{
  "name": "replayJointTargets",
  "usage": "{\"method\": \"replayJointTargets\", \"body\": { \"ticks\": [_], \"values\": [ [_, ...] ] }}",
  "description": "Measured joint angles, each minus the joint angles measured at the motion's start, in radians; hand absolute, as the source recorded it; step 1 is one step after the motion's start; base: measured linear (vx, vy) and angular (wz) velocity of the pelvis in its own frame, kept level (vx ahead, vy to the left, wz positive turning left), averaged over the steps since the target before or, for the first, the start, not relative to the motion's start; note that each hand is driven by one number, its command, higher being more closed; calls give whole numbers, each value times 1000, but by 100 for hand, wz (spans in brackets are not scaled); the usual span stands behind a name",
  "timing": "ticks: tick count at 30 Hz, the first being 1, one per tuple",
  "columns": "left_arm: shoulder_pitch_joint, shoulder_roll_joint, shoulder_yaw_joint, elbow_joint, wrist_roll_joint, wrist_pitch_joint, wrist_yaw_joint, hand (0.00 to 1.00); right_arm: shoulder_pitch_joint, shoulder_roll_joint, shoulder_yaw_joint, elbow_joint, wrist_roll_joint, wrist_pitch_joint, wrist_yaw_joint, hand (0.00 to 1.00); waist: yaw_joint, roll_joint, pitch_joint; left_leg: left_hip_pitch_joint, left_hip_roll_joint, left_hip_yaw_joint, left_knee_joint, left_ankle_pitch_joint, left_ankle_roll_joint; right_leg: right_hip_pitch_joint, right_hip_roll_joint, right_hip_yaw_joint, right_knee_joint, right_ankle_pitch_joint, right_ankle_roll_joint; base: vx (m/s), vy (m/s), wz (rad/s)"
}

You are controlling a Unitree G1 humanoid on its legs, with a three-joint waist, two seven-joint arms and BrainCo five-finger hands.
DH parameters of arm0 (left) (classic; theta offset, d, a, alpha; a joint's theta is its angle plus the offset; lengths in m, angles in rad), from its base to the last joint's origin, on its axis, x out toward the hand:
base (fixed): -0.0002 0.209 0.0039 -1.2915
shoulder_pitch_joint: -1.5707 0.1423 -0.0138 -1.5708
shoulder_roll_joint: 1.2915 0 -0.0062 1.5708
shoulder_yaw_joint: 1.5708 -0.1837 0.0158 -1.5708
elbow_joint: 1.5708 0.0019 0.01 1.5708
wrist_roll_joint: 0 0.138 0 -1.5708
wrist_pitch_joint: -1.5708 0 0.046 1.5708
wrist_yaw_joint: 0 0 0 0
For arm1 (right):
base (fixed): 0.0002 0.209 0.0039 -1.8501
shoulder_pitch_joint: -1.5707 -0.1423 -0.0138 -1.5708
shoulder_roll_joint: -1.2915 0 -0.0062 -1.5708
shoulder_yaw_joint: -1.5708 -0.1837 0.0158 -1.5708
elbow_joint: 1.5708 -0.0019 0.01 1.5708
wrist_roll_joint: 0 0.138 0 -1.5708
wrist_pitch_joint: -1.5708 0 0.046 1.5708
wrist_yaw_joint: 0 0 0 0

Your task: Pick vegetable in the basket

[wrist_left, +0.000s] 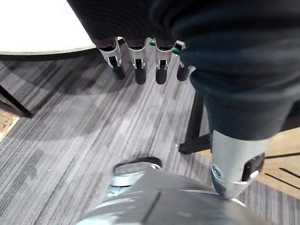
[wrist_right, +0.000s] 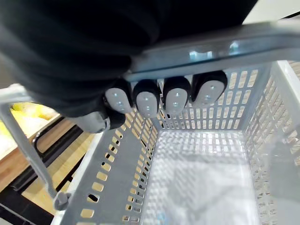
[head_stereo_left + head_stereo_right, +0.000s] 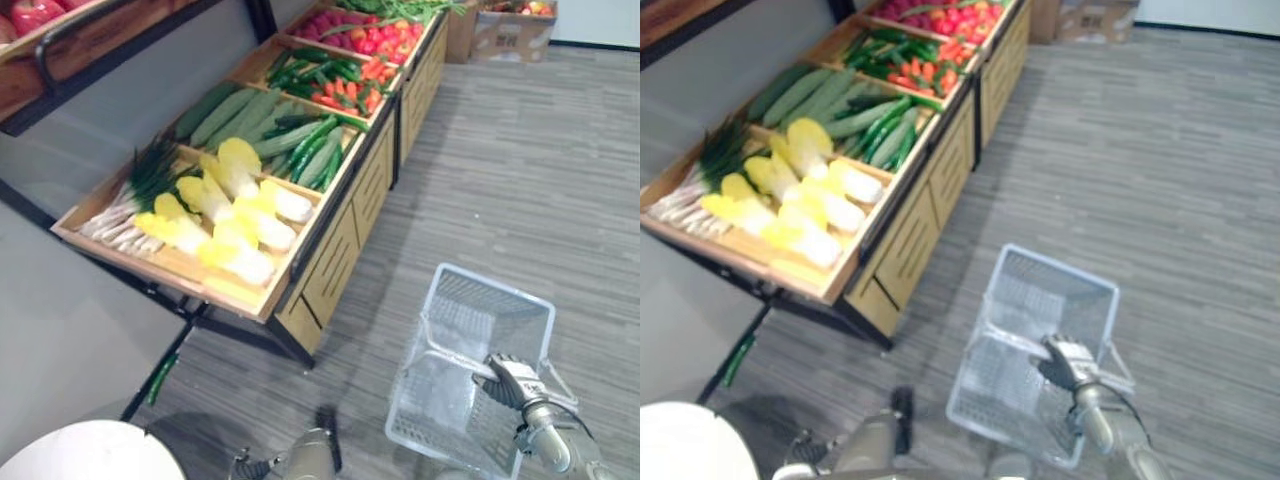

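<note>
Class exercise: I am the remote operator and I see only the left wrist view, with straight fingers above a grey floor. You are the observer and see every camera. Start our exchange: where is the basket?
Observer: The pale perforated plastic basket hangs from the right hand, whose fingers are curled round its grey handle.
Operator: Is anything in it?
Observer: No. The right wrist view shows its bottom bare.
Operator: My left hand is open. Which vegetables are nearest?
Observer: Yellow-white cabbages lie in the nearest compartment of the wooden display shelf, to the left of the basket.
</note>
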Motion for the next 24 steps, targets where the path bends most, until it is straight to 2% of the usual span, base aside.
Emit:
{"method": "replayJointTargets", "body": {
  "ticks": [1,2,3,4,7,9,10,11,12,13,15,17,18,19,21,24],
  "values": [
    [16,-7,0,6,-1,0,2,0,4,-2,5,10,-1,0,0,100,0,15,-19,5,6,-16,3,-74,-50,7,4,10,1,-20,19,427,412,-4],
    [7,28,9,25,-5,2,3,0,5,47,15,37,-1,6,1,100,-6,-45,-37,3,-50,4,11,-91,-39,11,-45,42,-4,-30,17,348,309,15],
    [7,40,8,25,-5,-1,3,0,5,51,23,36,-1,6,1,100,-3,-58,-37,1,-61,8,12,-95,-34,7,-51,59,-6,-30,17,384,295,15],
    [5,76,10,30,-4,-9,6,0,-6,51,56,32,-1,-7,3,100,7,-98,-38,-5,-87,30,42,-132,-18,1,-72,106,-22,13,18,223,148,-17],
    [6,75,0,47,10,-8,4,0,-33,55,57,31,-1,-33,3,100,20,-96,-39,4,-71,70,77,-178,-5,-15,-72,182,-36,115,36,216,177,-52],
    [3,61,-35,48,12,-8,-3,0,-55,63,57,31,-5,-41,3,100,21,-95,-40,21,-60,116,53,-185,-1,-77,-72,257,-1,169,47,128,203,-92],
    [2,62,-35,49,13,-6,1,0,-75,75,61,31,-10,-41,3,100,24,-95,-40,47,-46,161,21,-188,-1,-146,-66,315,64,203,36,96,254,-142],
    [4,73,-44,49,12,-4,-2,0,-100,83,74,32,-12,-37,2,100,23,-94,-40,82,-35,208,-15,-190,-3,-223,-57,334,155,240,-9,51,208,-135],
    [3,80,-53,49,12,-3,-4,0,-108,85,80,32,-13,-35,2,100,23,-95,-40,101,-31,229,-31,-189,-1,-251,-55,332,190,263,-25,30,208,-114],
    [-4,86,-65,48,12,-1,-4,0,-114,85,85,32,-13,-32,0,100,21,-93,-41,132,-28,255,-48,-192,3,-276,-55,328,222,318,-28,18,185,-69],
    [-16,91,-72,36,12,-3,-3,0,-104,100,86,44,-12,-24,-1,100,13,-97,-51,162,-35,292,-79,-192,13,-278,-69,309,196,361,-15,28,185,-53],
    [-29,100,-71,30,12,-7,-3,0,-100,124,86,73,-12,-21,0,100,15,-115,-63,162,-42,307,-100,-185,23,-276,-73,295,147,358,-9,15,95,-31],
    [-46,104,-71,30,13,-8,-4,0,-98,128,86,95,-12,-20,3,100,16,-117,-62,158,-46,309,-124,-173,35,-274,-71,293,109,357,-9,-12,40,-14],
    [-50,104,-71,29,13,-10,-5,0,-99,128,86,106,-12,-18,3,100,16,-116,-62,158,-46,307,-133,-172,31,-274,-70,297,101,350,-19,-29,-5,-6],
    [-58,104,-71,29,12,-11,-5,0,-114,124,86,139,-12,-9,4,100,17,-113,-60,149,-40,270,-149,-166,26,-277,-44,342,106,246,-47,-40,-98,18],
    [-68,105,-73,30,12,-11,-3,0,-112,115,85,141,-10,-6,4,100,9,-112,-59,128,-37,187,-143,-147,-6,-278,5,418,163,158,-69,-27,-227,81]
  ]
}}
